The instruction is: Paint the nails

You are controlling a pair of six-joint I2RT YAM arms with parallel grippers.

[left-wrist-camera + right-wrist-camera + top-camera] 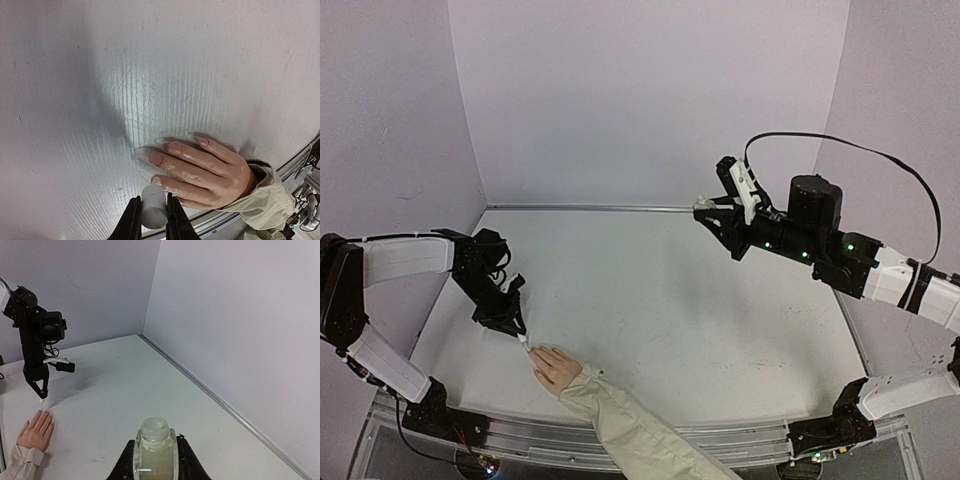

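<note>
The pale pink hand (pixel 557 368) with a cream sleeve (pixel 620 425) lies flat near the table's front edge. In the left wrist view its nails (pixel 156 159) show with long clear tips. My left gripper (pixel 516 328) is shut on a white brush cap (pixel 152 205), whose tip meets the nearest fingertip nail (pixel 157 181). My right gripper (pixel 706 209) is raised at the back right. It is shut on a small open bottle (pixel 156 452) of pale liquid with no cap. The hand also shows in the right wrist view (pixel 36 430).
The white table (pixel 670 300) is enclosed by lilac walls at the back and sides. A metal rail (pixel 720 435) runs along the front edge by the arm bases. The left arm (pixel 37 340) stands over the hand in the right wrist view.
</note>
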